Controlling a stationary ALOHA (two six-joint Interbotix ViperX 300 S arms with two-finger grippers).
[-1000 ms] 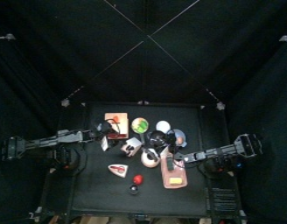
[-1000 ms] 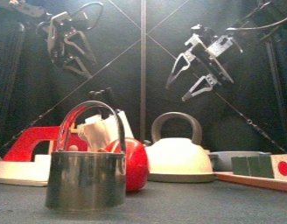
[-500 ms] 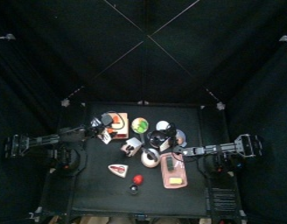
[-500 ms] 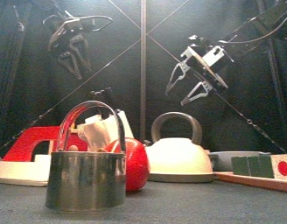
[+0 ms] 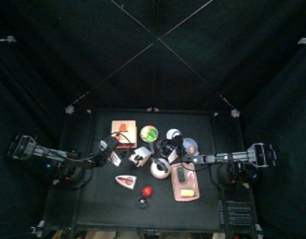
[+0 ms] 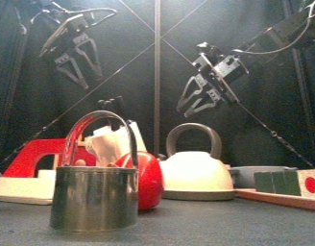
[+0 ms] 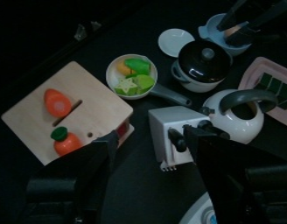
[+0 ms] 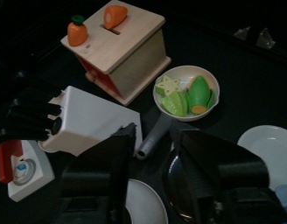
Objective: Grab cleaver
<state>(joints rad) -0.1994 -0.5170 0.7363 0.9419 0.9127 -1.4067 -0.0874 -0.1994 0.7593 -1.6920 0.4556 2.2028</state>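
A white knife block (image 8: 81, 122) stands mid-table with black handles (image 8: 35, 114) sticking out of it. Which handle is the cleaver's I cannot tell. The block also shows in the left wrist view (image 7: 175, 131). My right gripper (image 6: 205, 88) hangs high above the table, right of centre, its jaws apart and holding nothing; its wrist view (image 8: 157, 162) looks down on the block and a pan of toy vegetables. My left gripper (image 6: 68, 56) hangs high on the left, wide open and holding nothing, and looks down from above the block (image 7: 152, 166).
A wooden box with toy carrots (image 7: 64, 114), a black pot (image 7: 205, 63), a white plate (image 7: 175, 39) and a white kettle (image 6: 196, 171) crowd the table. Up front stand a metal can (image 6: 93, 197), a red ball (image 6: 147, 181) and a red-and-white iron (image 6: 32, 168); a pink board (image 5: 185, 184) lies right.
My right gripper has come lower and slightly toward the centre, and its jaws stand a little narrower. The left arm has turned its gripper almost in place, jaws unchanged.
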